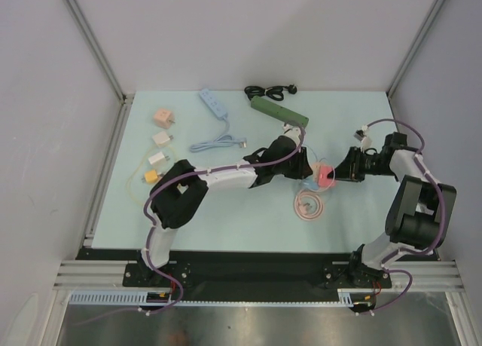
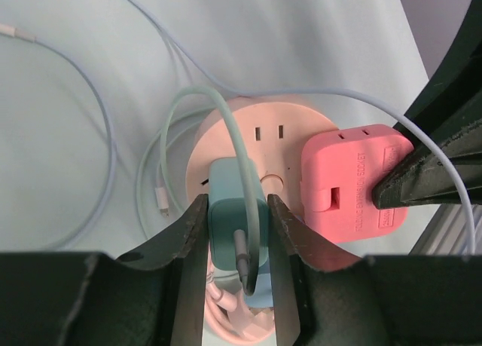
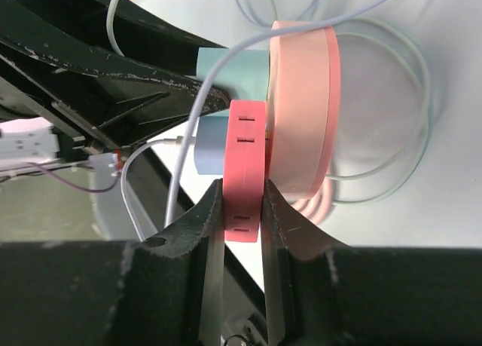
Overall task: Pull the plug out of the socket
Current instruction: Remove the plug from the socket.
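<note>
A round pink socket (image 2: 263,135) is held up above the table with a teal plug (image 2: 235,191) and a red adapter (image 2: 346,180) seated in its face. My left gripper (image 2: 237,210) is shut on the teal plug, one finger on each side. My right gripper (image 3: 242,203) is shut on the red adapter (image 3: 245,157), which sits flat against the socket (image 3: 305,105). The teal plug (image 3: 233,71) also touches the socket's face there. In the top view both grippers (image 1: 305,165) (image 1: 335,173) meet at the socket in mid-table.
A pink coiled cable (image 1: 309,205) lies just in front of the socket. A green power strip (image 1: 279,111) and black cable (image 1: 271,91) lie behind. A blue power strip (image 1: 213,102) and several small chargers (image 1: 161,139) lie at the left.
</note>
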`<state>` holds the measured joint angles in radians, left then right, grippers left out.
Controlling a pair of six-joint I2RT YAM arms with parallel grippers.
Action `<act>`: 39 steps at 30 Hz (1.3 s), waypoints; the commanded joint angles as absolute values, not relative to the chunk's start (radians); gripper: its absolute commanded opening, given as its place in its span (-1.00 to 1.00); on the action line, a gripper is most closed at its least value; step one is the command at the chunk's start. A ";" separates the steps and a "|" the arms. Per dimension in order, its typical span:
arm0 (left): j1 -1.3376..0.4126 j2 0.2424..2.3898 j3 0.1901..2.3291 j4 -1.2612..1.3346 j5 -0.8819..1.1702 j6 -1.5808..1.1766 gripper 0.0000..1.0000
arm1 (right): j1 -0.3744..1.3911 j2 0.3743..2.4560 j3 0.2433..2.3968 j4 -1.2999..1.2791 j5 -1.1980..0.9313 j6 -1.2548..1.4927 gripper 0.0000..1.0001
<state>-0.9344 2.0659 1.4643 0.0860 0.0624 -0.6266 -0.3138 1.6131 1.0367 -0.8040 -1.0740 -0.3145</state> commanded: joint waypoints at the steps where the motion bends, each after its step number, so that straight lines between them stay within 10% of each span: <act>1: -0.940 1.967 1.448 0.158 0.121 -0.595 -1.00 | -0.252 1.510 0.995 -0.709 -1.039 -0.232 -0.75; 5: -0.940 1.925 1.414 0.213 0.120 -0.620 -1.00 | -0.250 1.489 0.994 -0.706 -1.035 -0.233 -0.15; 19: -0.937 1.879 1.318 0.347 0.071 -0.703 -1.00 | -0.276 1.428 0.928 -0.652 -0.971 -0.193 0.78; 33: -0.931 1.881 1.325 0.440 0.139 -0.788 -1.00 | -0.229 1.506 0.942 -0.606 -0.976 -0.138 0.68; 39: -0.933 1.881 1.322 0.459 0.150 -0.802 -0.99 | -0.215 1.508 0.951 -0.594 -0.971 -0.129 -0.02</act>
<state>-0.9337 1.9671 1.2968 0.2958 0.1081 -0.7547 -0.2234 1.5074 0.9169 -0.6273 -0.9775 -0.1379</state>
